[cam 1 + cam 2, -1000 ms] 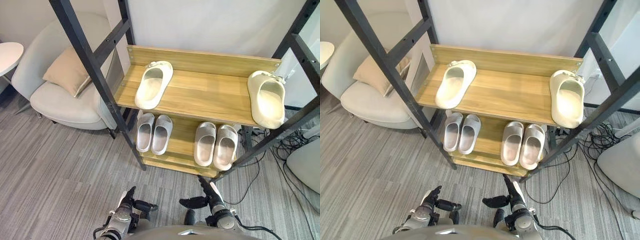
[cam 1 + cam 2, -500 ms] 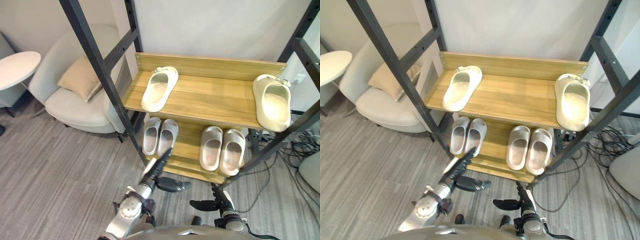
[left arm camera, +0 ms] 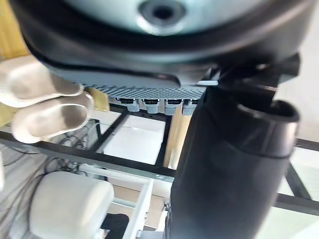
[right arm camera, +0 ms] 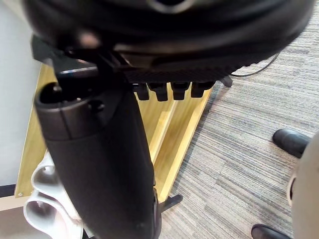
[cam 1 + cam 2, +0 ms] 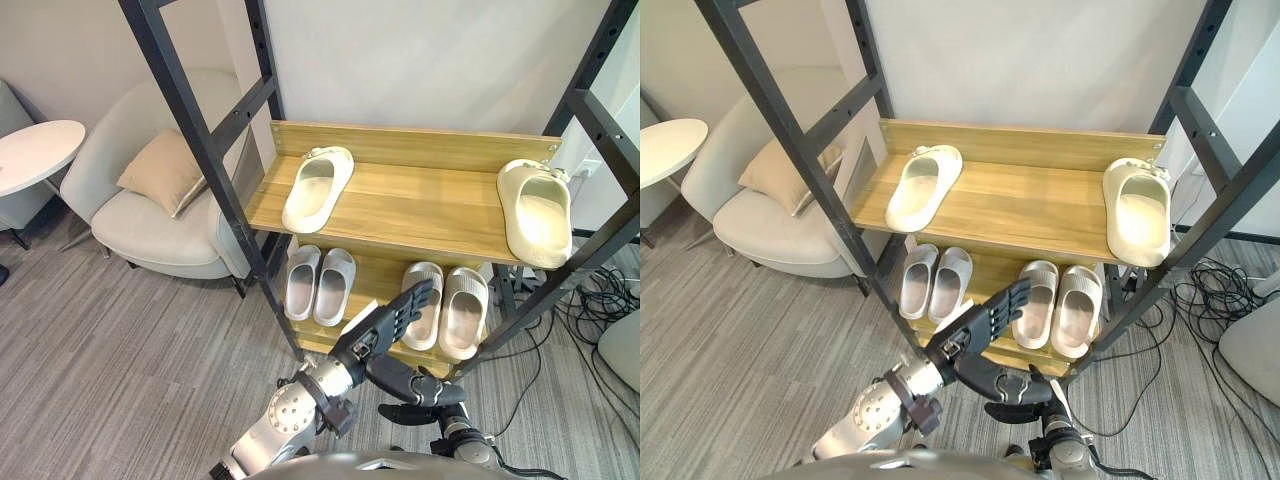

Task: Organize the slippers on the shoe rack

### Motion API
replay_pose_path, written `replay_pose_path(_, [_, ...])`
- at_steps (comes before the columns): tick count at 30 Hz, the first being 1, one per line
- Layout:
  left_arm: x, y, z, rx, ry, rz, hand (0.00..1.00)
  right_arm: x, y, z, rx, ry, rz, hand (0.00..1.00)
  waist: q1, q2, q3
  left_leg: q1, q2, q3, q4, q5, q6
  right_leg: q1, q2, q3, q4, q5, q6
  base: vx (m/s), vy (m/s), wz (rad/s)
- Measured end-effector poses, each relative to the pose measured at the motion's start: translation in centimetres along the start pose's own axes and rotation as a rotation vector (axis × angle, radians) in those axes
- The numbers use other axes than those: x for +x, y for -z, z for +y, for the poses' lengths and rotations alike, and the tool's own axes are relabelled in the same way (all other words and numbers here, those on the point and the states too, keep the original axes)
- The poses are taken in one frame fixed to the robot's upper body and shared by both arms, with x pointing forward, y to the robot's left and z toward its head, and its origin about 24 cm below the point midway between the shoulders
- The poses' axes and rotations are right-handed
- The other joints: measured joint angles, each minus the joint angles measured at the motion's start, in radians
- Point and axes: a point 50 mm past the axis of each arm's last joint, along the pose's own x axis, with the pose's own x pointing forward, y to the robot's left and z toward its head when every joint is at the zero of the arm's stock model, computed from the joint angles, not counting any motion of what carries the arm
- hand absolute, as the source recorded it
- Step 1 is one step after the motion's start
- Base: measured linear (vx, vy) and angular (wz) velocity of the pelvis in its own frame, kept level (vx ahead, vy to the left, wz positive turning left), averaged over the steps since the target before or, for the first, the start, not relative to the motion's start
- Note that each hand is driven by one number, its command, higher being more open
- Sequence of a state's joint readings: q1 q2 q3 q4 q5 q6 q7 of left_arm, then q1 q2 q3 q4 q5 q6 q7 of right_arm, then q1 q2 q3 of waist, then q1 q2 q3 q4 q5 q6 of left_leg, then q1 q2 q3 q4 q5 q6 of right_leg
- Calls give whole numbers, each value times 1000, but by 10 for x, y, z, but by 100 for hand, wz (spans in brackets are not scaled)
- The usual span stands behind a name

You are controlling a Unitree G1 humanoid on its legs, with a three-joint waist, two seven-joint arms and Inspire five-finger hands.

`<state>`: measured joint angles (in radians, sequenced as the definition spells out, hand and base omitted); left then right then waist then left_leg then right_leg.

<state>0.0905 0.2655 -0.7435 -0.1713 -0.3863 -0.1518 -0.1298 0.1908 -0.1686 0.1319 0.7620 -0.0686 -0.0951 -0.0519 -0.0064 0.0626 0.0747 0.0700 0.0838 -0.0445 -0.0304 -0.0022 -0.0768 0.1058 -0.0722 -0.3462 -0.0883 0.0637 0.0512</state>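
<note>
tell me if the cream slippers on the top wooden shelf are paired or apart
Apart: one cream slipper lies at the top wooden shelf's left end, the other at its right end.

A cream foam slipper (image 5: 318, 188) and its cream twin (image 5: 538, 212) lie well apart on a wooden shoe rack's (image 5: 420, 200) top shelf, grey slipper pairs (image 5: 318, 285) below.

We've got both head eyes looking steeply down on the shoe rack (image 5: 420, 200) from mid-range. They overlap almost fully, with a slight sideways offset. Our left wrist cam sits tight behind the left hand (image 3: 234, 164), looking along it to pale slippers (image 3: 45, 104). Right wrist cam sits just as close on the right hand (image 4: 99, 164), with rack edge and floor (image 4: 239, 124) beyond.
</note>
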Motion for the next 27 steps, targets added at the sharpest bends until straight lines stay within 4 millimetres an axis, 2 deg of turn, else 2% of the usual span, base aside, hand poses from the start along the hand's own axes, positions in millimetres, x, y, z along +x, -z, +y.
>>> replay_pose_path(5, [11,-31,-12,-73,17,-151,100,5,3,7,-30,-22,41,100,10,-1,-20,-5,-1,-2,1,-3,0,-1,-2,-2,3,-4,0,25,5,1])
replay_pose_path(6, [12,-32,-13,-73,20,-156,100,5,3,7,-32,-23,44,100,10,0,-21,-5,-1,-2,1,-3,1,-1,-2,-2,3,-4,0,40,9,4])
replay_pose_path(8, [21,-51,-18,-66,52,-234,100,7,6,11,-51,-29,69,100,30,1,-27,-7,-3,-5,3,-3,1,0,-1,-5,4,-5,0,32,5,6])
replay_pose_path(10, [26,-70,-22,-64,54,-329,100,8,6,14,-58,-39,78,100,33,1,-32,-14,-7,-20,7,-3,1,2,-2,-17,4,-5,0,25,4,15])
replay_pose_path(14, [30,-86,-19,-54,11,-415,100,8,9,20,-67,-47,101,100,38,-3,-44,-15,-10,-26,12,-3,2,9,-3,-25,4,-6,0,6,10,9])
replay_pose_path(22, [29,-118,23,252,-254,-547,100,8,12,18,-70,-33,117,100,37,-13,-49,-16,-9,-44,18,-2,4,16,-3,-38,4,-8,-1,-22,3,4])
replay_pose_path(26, [34,-123,47,416,-339,-531,100,8,11,18,-69,-32,115,100,32,-17,-48,-17,-9,-43,16,-1,3,13,-3,-37,4,-8,-1,10,3,-1])
replay_pose_path(27, [34,-124,59,499,-392,-514,100,9,10,18,-72,-32,112,100,26,-20,-48,-16,-9,-40,15,-1,3,8,-2,-33,4,-8,-1,52,15,-7])
